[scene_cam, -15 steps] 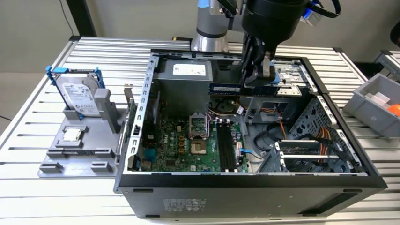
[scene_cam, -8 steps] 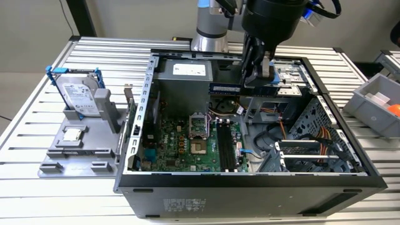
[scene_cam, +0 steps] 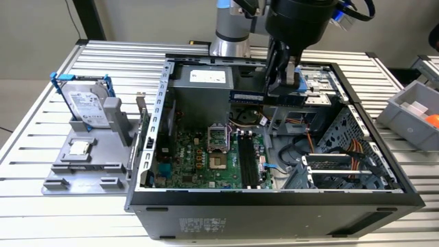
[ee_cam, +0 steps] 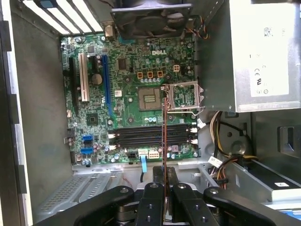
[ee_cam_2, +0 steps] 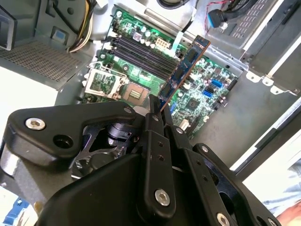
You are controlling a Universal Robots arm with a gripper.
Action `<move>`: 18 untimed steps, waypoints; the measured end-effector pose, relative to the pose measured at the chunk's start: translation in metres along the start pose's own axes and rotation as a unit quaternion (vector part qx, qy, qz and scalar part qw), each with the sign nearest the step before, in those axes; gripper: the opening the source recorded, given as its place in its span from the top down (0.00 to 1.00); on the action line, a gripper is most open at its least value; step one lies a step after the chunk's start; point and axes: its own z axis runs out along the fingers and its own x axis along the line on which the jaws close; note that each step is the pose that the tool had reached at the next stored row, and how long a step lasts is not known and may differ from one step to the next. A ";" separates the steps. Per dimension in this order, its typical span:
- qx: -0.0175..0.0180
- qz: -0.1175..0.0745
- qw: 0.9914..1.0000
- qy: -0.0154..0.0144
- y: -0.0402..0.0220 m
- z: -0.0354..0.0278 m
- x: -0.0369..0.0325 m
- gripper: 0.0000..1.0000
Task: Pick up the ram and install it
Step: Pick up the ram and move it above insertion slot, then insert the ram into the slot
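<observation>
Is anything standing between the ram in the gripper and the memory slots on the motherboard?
Nothing visible does. The gripper holds the ram above the open case, and the memory slots below lie bare, with no cable across them.

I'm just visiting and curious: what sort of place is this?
Most likely a robotics lab bench for computer assembly. An open computer case sits on a slatted metal table, robot fingers pinch a ram stick above the motherboard, and a hard drive stands in a grey fixture beside it.

Held end of ram (ee_cam_2: 185,69) behind fingers (ee_cam_2: 157,150)
</observation>
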 end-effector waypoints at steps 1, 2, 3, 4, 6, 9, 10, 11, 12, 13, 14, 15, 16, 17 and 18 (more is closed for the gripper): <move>0.000 0.002 1.000 0.000 0.0000 0.0000 0.0000 1.00; 0.000 0.005 1.000 0.000 0.0000 0.0000 0.0000 1.00; 0.000 0.008 1.000 0.000 0.0000 0.0000 0.0000 1.00; 0.000 0.010 1.000 0.000 0.0000 -0.0001 0.0000 1.00; 0.000 0.015 1.000 0.000 0.0000 -0.0001 0.0000 1.00; 0.000 0.022 1.000 0.000 0.0000 -0.0001 0.0000 1.00; 0.000 0.024 1.000 0.000 0.0000 0.0000 0.0000 1.00; 0.000 0.026 1.000 0.000 0.0000 0.0000 0.0000 1.00; 0.000 0.028 1.000 0.000 0.0000 0.0000 0.0000 1.00; 0.000 0.030 1.000 0.000 0.0000 -0.0001 0.0000 1.00; 0.000 0.032 0.999 0.000 0.0000 -0.0001 0.0000 1.00; 0.000 0.034 0.999 0.000 0.0000 0.0000 0.0000 1.00; 0.000 0.036 0.999 0.000 0.0000 -0.0001 0.0000 1.00; 0.000 0.038 0.999 0.000 0.0000 -0.0001 0.0000 1.00; 0.000 0.040 0.999 0.000 0.0000 -0.0001 0.0000 1.00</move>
